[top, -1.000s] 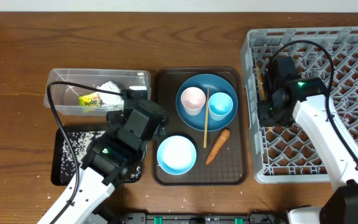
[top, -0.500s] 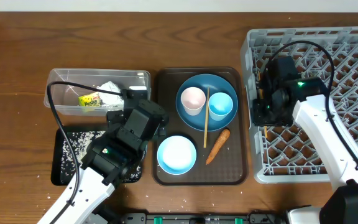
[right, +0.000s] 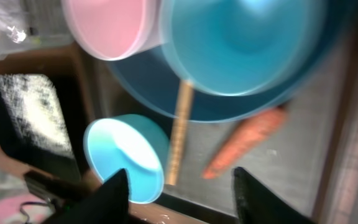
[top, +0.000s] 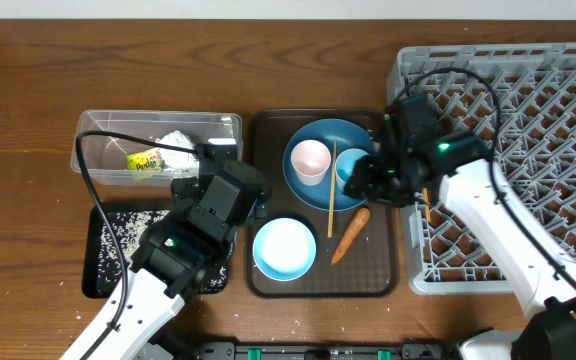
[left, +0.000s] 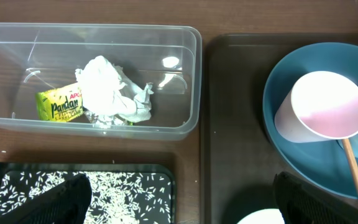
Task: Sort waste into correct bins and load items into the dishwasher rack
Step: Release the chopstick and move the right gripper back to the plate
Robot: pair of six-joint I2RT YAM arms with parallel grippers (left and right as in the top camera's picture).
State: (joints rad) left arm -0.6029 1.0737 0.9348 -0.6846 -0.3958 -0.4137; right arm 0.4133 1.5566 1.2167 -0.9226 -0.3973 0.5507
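Rack-loading step apparently in hand: right fingers (right: 114,199), parted and empty, hover by the chopstick (top: 331,190), which likely needs a centred pinch; left fingers (left: 61,199) wide open, empty.

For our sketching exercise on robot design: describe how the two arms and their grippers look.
The left arm and right arm each have smooth white links ending in a boxy black wrist housing, with a thin black cable looping over it and a small green light. The fingers are plain black.
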